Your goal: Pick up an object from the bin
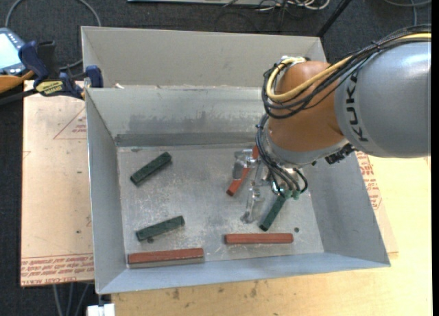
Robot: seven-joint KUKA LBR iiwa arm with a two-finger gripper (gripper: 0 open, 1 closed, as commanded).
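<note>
My gripper (248,186) is low over the bin floor, right of the middle, under the arm's orange cover. Its two metal fingers stand apart, one toward the back (241,165) and one toward the front (254,206). A small red bar (235,186) lies tilted just left of the gap between them, and I cannot tell whether a finger touches it. A dark green bar (269,215) lies slanted beside the front finger, its upper end hidden under the wrist. A red-brown bar (258,238) lies flat in front of the gripper.
Two more dark green bars lie on the left, one at the back left (151,168) and one nearer the front (160,228). A second long red-brown bar (165,256) rests along the front wall. The arm covers the bin's right rear part.
</note>
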